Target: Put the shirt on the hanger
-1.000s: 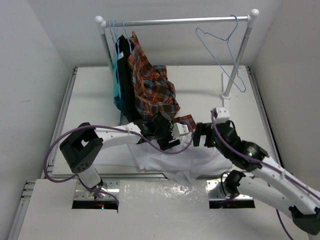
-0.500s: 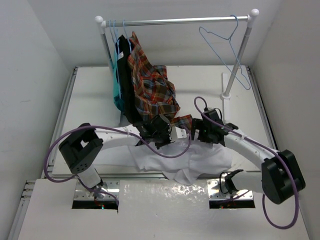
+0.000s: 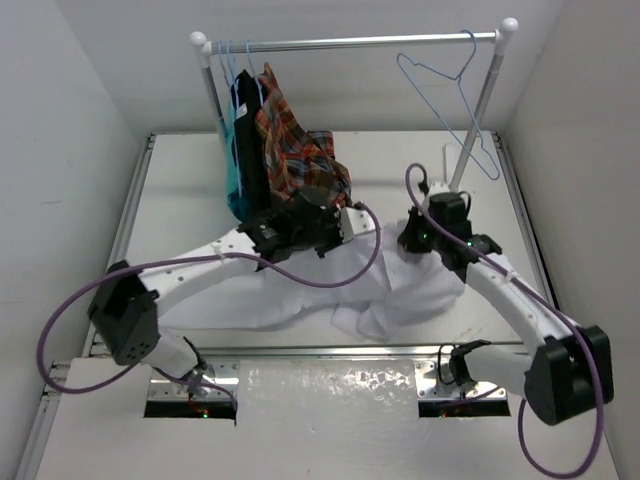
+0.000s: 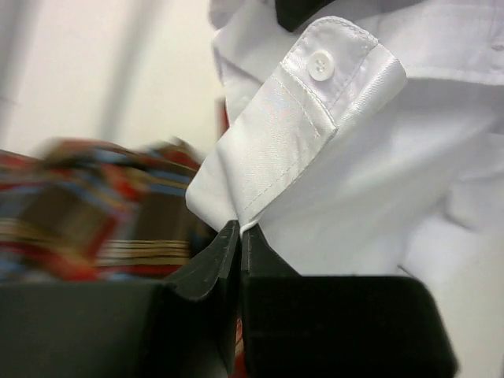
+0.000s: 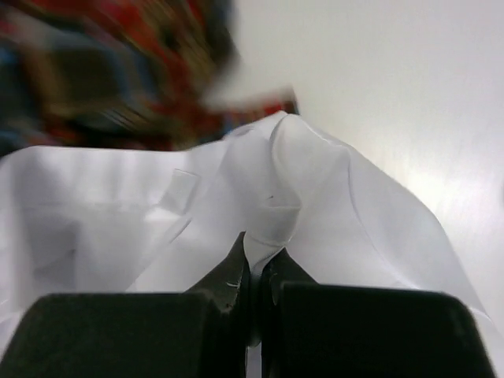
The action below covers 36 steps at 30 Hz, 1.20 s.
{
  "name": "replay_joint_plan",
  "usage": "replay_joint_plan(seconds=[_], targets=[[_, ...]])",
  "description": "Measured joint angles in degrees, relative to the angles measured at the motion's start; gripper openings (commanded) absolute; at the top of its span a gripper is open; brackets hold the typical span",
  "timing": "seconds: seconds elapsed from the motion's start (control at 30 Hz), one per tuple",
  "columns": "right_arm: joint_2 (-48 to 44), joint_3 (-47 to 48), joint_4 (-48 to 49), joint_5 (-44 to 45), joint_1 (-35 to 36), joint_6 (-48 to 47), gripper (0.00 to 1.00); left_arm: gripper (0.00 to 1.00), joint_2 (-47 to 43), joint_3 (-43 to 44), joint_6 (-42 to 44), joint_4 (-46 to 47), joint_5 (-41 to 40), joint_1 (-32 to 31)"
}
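The white shirt (image 3: 330,290) is spread across the near part of the table, pulled up at two places. My left gripper (image 3: 340,228) is shut on a fold of the shirt (image 4: 315,118) right by a buttoned cuff. My right gripper (image 3: 412,242) is shut on a pinched ridge of the shirt (image 5: 315,181). In both wrist views the cloth runs into the closed jaws. The bare light-blue hanger (image 3: 452,82) hangs from the right end of the rail, behind and above my right gripper.
A white clothes rail (image 3: 350,43) spans the back on two posts; its right post (image 3: 470,140) stands just behind my right gripper. A red plaid shirt (image 3: 300,160) and black and teal garments (image 3: 240,150) hang at the left, close to my left gripper.
Both arms have reached farther back, dragging the shirt up and stretching it between them. The right gripper has shut on the cloth; the left shut on it slightly earlier.
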Motion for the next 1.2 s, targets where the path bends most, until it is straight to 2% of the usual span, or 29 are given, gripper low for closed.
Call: replay_joint_plan(seconds=[0.17,0.3,0.37,0.4,0.43,0.53,0.63,0.73,0.8,0.93,1.0,1.03,1.1,1.2], targets=[[-10.62,7.87,4.92,-4.57,-0.07,-10.34,0.00,0.00,-8.20,1.77,3.32,2.73,-0.44,0.96],[-20.28,2.82,9.51,-8.35,-0.09,-13.18,0.00,0.00,-16.85,-2.49,6.10,7.48,-0.39,0.76],[-24.76,-3.08,10.58,-8.07,-0.02,-12.22,0.19,0.00,-21.24,-8.83,8.59,10.60,0.00,0.72],[-26.25,-6.23,9.90,-7.32,0.04,-11.13,0.35,0.00,-22.97,-12.52,9.68,11.61,0.13,0.70],[-27.30,-9.46,8.20,-6.14,0.04,-9.94,0.59,0.00,-24.13,-16.22,11.10,12.00,0.24,0.61],[-28.04,-15.67,0.00,-1.49,0.04,-6.49,0.76,0.00,-23.74,-25.18,15.56,13.05,0.09,-0.24],[-29.59,-17.31,-7.67,3.69,0.02,-4.00,0.76,0.00,-22.58,-32.54,20.37,13.62,-0.02,-1.01],[-31.41,-16.28,-8.76,6.43,0.02,-3.54,0.75,0.00,-22.25,-37.27,25.51,15.21,0.09,-1.49],[-30.32,-13.88,-8.61,6.03,0.02,-4.39,0.74,0.00,-22.32,-39.30,28.24,16.92,0.35,-1.55],[-21.59,-7.96,-4.94,1.20,0.11,-6.84,0.72,0.00,-23.06,-41.59,31.36,18.62,0.70,-1.55],[-16.83,-6.67,-2.64,-1.60,0.66,-7.54,0.71,0.08,-24.00,-41.83,31.67,18.84,0.68,-1.55],[-14.51,-6.25,-2.14,-2.73,1.29,-7.69,0.71,0.21,-24.61,-41.83,31.78,18.84,0.66,-1.55],[-11.34,-5.75,-1.81,-3.98,3.13,-7.91,0.72,0.38,-26.36,-41.83,31.67,18.51,0.68,-1.57],[-7.19,-5.20,-0.20,-4.72,8.07,-8.46,0.80,0.56,-29.62,-41.77,31.50,16.46,1.11,-1.57]])
